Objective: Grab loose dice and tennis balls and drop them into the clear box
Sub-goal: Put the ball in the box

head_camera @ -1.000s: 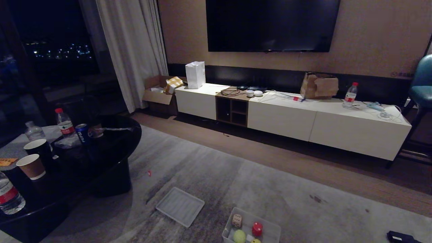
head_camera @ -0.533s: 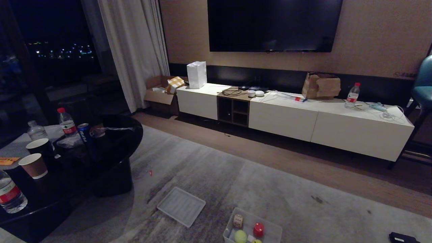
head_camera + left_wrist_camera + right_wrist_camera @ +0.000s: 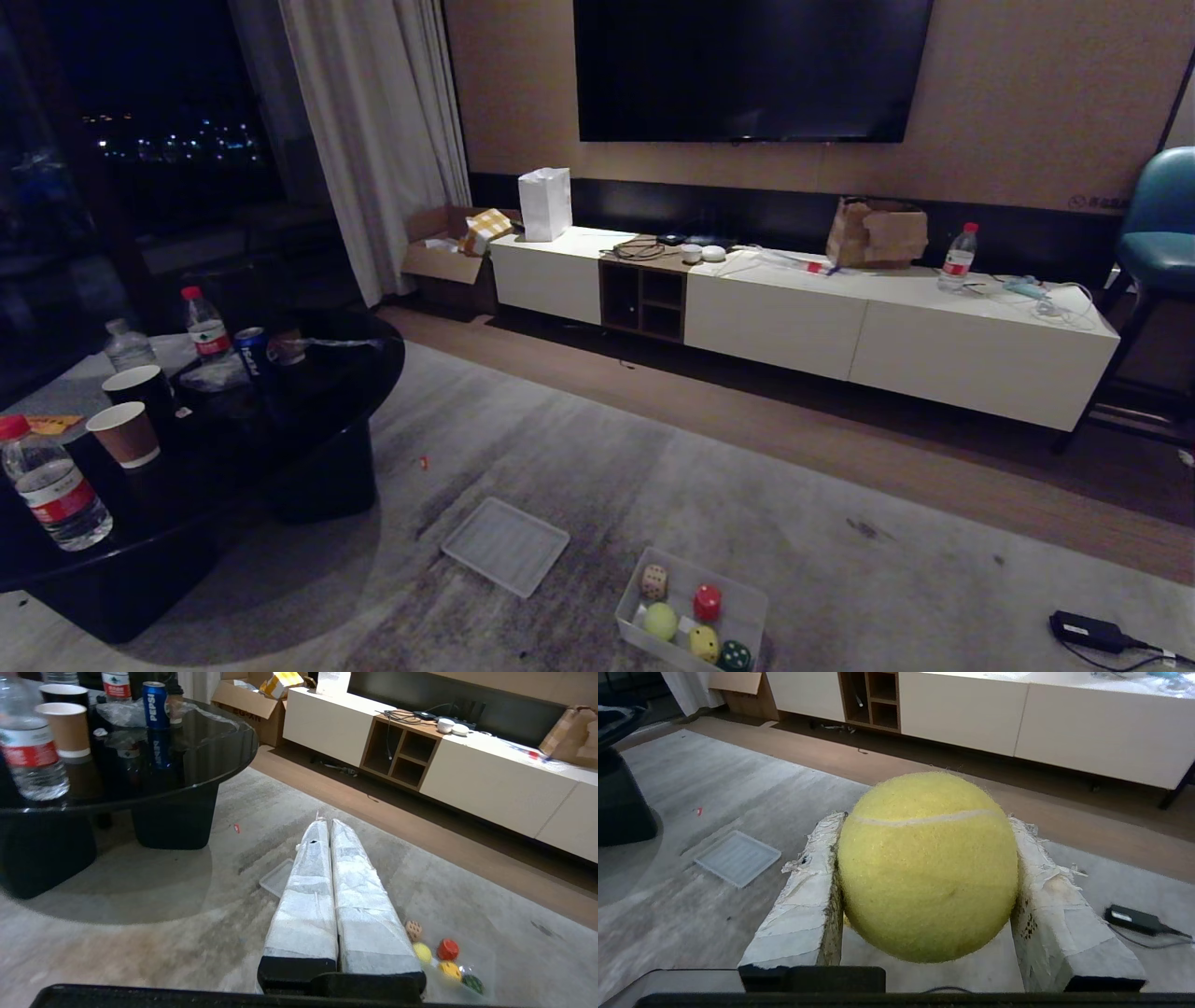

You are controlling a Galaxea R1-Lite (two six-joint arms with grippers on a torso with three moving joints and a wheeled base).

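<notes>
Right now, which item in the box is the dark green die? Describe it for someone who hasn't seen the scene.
On the grey rug before the white TV cabinet sits the clear box. The dark green die lies in its near corner, beside the yellow die. It is the darkest piece there, a rounded cube with pale dots.

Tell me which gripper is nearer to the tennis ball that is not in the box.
Right. The right gripper is clamped on that tennis ball, one finger on each side. The left gripper is shut and empty, above the carpet near the clear box.
</notes>
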